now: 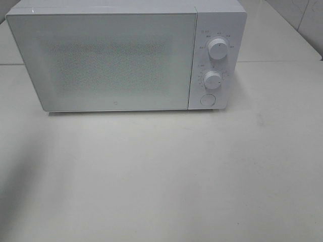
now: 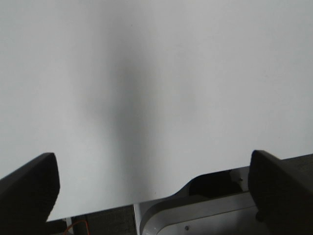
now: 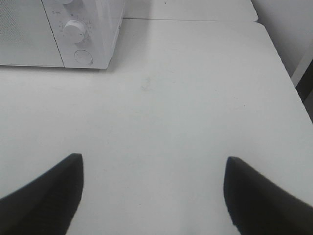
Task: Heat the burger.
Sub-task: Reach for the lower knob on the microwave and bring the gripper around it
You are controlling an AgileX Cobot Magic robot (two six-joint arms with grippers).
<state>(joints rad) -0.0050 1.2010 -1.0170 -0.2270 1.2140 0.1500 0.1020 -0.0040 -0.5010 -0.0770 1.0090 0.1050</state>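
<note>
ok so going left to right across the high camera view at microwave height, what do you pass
microwave door, shut → control panel → bare table. The two knobs and the round button on the panel sit one above another, so they have no clear left-to-right order.

**Closed Door, Clipped Edges**

The white box-shaped microwave (image 1: 126,60) is cropped along its top in the high view, and its frosted door (image 1: 101,60) hides the inside. Markings around its white round dials (image 1: 218,49) are too small to read. The wrist views cut off the dark fingers of the left end effector (image 2: 152,161) and right end effector (image 3: 154,161).
</note>
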